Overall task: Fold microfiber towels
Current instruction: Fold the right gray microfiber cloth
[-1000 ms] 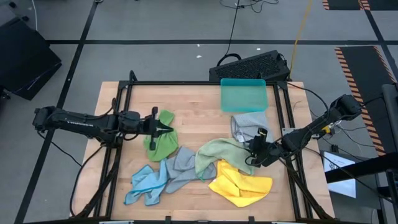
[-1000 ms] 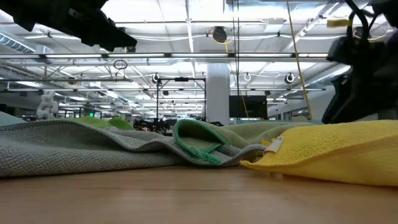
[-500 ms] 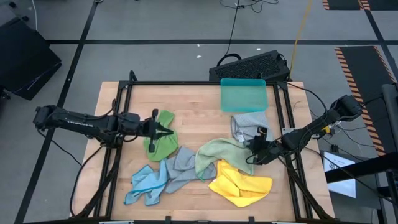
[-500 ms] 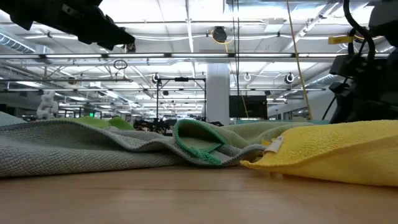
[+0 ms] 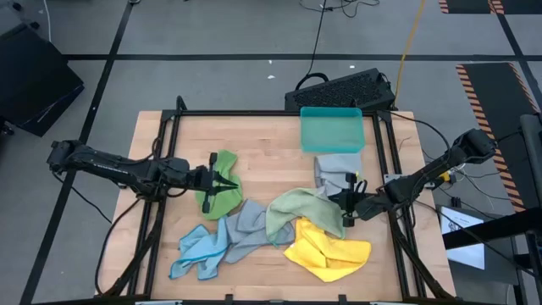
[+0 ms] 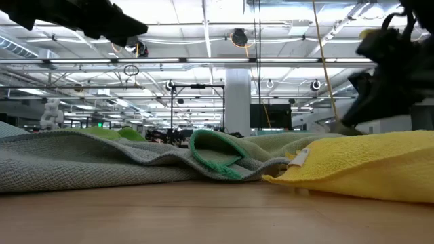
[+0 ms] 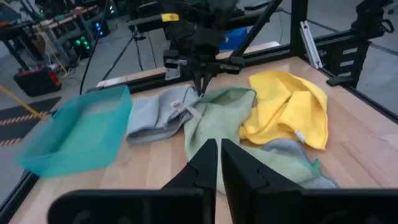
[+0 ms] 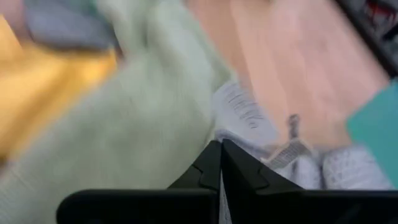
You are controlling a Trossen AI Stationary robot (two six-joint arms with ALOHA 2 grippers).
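Right tool [image 5: 345, 206] has just closed from half open, its tips pinching the grey towel edge beside the pale green towel; grasp likely made, lift next; left tool [image 5: 222, 180] shut over the bright green towel [image 5: 222, 193].

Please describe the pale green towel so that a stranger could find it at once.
Start from the teal tray at the table's far edge. Just in front lies a grey towel, and the pale green towel spreads beside it, above the yellow towel. It alone is soft sage, duller than the bright green towel.
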